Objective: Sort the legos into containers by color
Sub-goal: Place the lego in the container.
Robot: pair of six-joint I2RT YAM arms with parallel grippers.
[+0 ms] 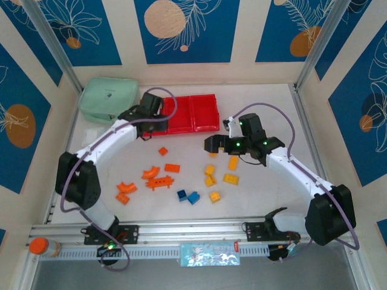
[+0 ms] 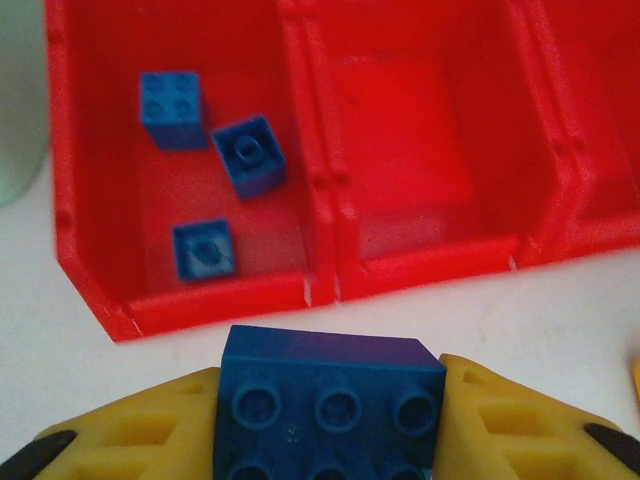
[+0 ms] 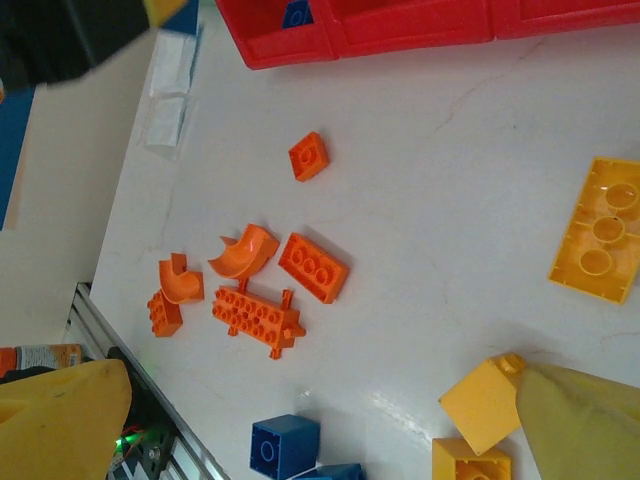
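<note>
While the left end effector [image 2: 330, 440] pinches a blue lego [image 2: 330, 385] between its yellow fingers [image 2: 140, 430], it hangs just short of the red containers [image 2: 325, 190], whose leftmost bin holds three small blue legos [image 2: 248, 155]. The right end effector [image 1: 213, 144] stands spread wide above the desk [image 1: 254, 193], near the yellow legos [image 1: 230, 178]. Orange legos [image 1: 158, 180] lie scattered toward the left, and two blue ones [image 1: 188, 196] sit between the groups, nearer the arms' bases.

The red containers [image 2: 320, 255] are glossy moulded plastic, as are the smooth, studded legos [image 3: 313, 266]. The tabletop [image 3: 450, 150] is pale, smooth and slightly shiny, faintly veined. The left claw [image 2: 330, 420] has matt yellow fingers [image 2: 130, 430].
</note>
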